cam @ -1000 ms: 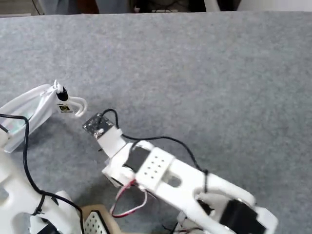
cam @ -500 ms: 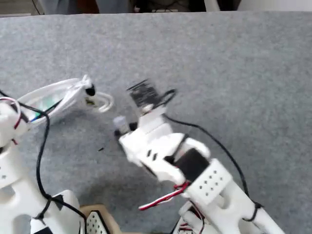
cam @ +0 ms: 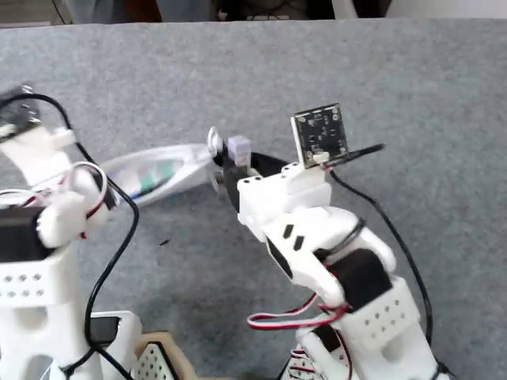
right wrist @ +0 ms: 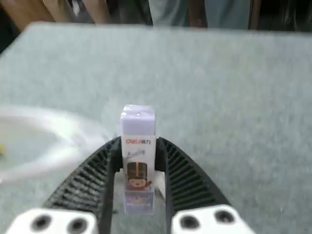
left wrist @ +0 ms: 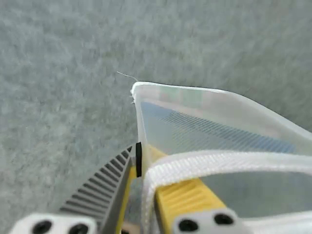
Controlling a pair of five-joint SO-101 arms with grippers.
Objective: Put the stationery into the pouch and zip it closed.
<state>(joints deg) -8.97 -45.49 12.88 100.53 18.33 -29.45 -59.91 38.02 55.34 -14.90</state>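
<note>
A grey felt-like table [cam: 412, 87] runs back to a dark strip of room along its far edge.

High view: the left arm [cam: 47, 229] stands at the table's left edge. The translucent pouch [cam: 162, 170] stretches from it toward the table's middle. Near the middle, the right gripper [cam: 231, 162] pinches a small stationery block [cam: 238, 146], just beside the pouch's end.

Left wrist view: the left gripper [left wrist: 139, 165] is pressed together on the pouch [left wrist: 209, 126] at its edge, its yellow pad against the mesh beside the white zipper tape [left wrist: 219, 163].

Right wrist view: the right gripper [right wrist: 139, 144] clamps the stationery block [right wrist: 138, 122] upright between black ribbed fingers [right wrist: 105, 165]. The pouch [right wrist: 44, 141] is a pale blur nearby over the table.
</note>
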